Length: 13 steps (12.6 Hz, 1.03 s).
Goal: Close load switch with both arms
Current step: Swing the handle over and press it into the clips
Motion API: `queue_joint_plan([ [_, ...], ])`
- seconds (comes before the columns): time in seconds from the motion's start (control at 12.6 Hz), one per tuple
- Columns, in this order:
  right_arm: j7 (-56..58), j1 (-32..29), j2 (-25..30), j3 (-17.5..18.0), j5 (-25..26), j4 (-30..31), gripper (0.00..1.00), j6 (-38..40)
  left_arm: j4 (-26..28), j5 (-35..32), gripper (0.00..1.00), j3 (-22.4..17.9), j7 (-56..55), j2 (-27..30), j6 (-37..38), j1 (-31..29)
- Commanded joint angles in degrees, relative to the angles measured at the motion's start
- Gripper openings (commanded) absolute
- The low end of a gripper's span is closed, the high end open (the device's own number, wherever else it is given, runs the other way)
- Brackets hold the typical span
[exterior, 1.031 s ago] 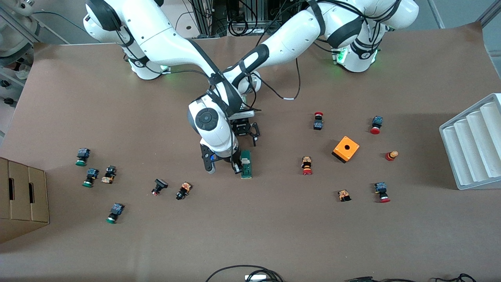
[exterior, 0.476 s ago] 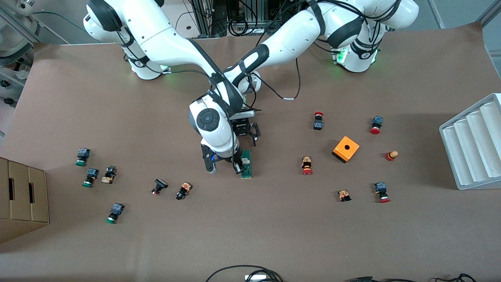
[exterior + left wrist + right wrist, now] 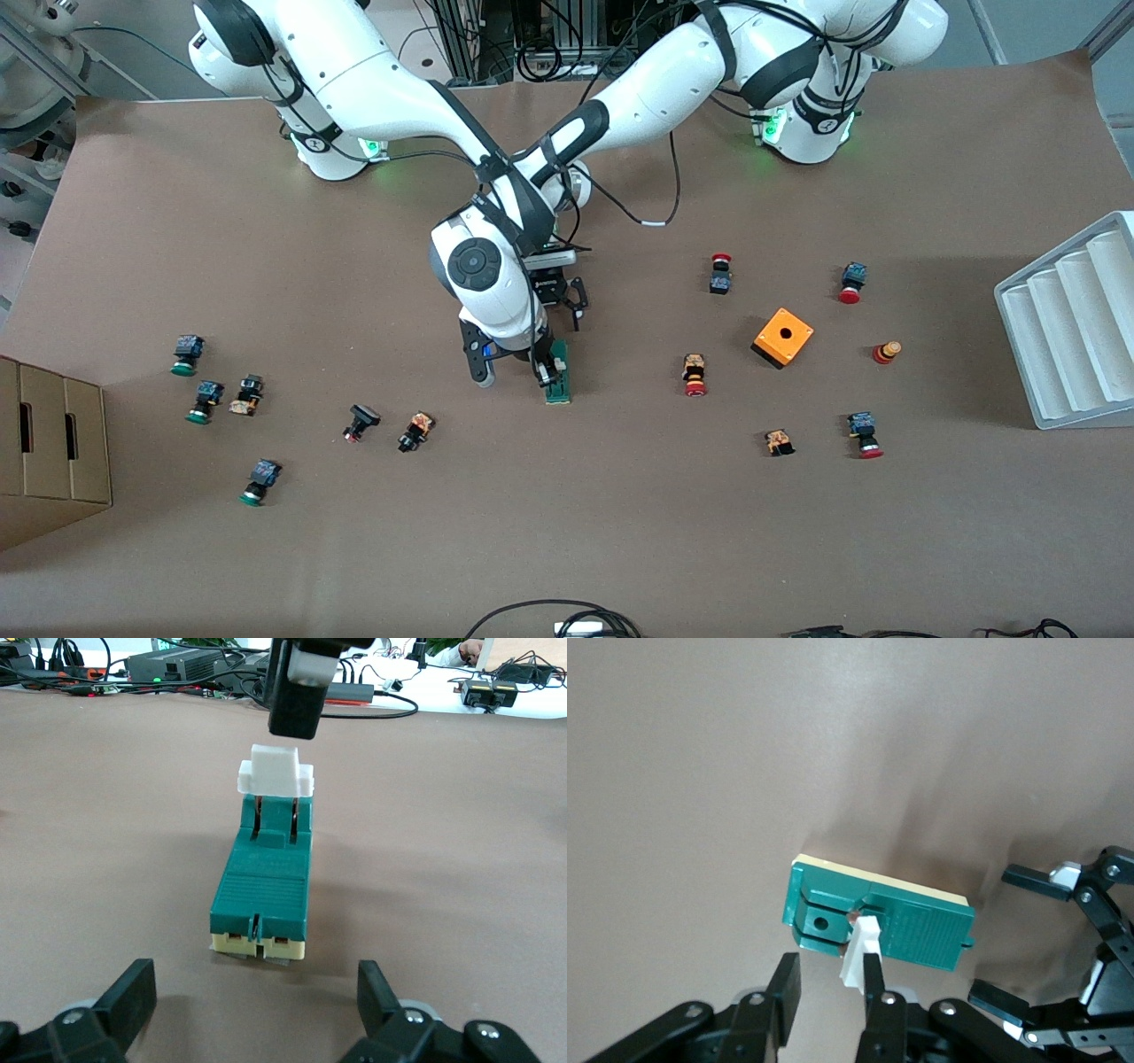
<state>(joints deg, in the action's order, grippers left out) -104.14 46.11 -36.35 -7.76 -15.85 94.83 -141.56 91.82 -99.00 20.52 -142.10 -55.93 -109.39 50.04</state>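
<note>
A brown table [image 3: 266, 549] carries two white Franka arms whose forearms cross over its middle. Toward the left arm's end lies a grey ribbed tray [image 3: 1067, 323]; at the right arm's end stands a cardboard box [image 3: 49, 443]. An orange box with a hole [image 3: 783, 337] sits among scattered red-capped push buttons [image 3: 695, 375], while green-capped push buttons [image 3: 186, 354] lie toward the right arm's end. The load switch [image 3: 558, 377], a slim green bar, lies flat near the table's middle, its long axis running toward the front camera, and its white lever [image 3: 276, 771] stands raised above the body. The right gripper [image 3: 542, 370] hovers above the switch, its fingers [image 3: 873, 979] slightly apart, both clear of the white lever and the green body, with no clamp on anything. The left gripper [image 3: 567, 301] sits low just beside the switch's end farther from the front camera, its fingers [image 3: 133, 988] spread wide and touching nothing.
</note>
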Motion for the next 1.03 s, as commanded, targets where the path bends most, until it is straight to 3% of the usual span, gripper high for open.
queue_joint_plan([
  [0.0,-1.41,0.65,0.57,-0.15,-1.81,0.97,0.37,0.85,-1.64,-0.84,1.00,-0.74,-1.07,-1.29,0.49,0.94],
  [0.95,-1.41,1.00,-0.74,-0.15,-1.99,0.71,0.31,0.76,-1.64,-0.93,1.00,-0.74,-1.07,-1.29,0.58,1.20],
])
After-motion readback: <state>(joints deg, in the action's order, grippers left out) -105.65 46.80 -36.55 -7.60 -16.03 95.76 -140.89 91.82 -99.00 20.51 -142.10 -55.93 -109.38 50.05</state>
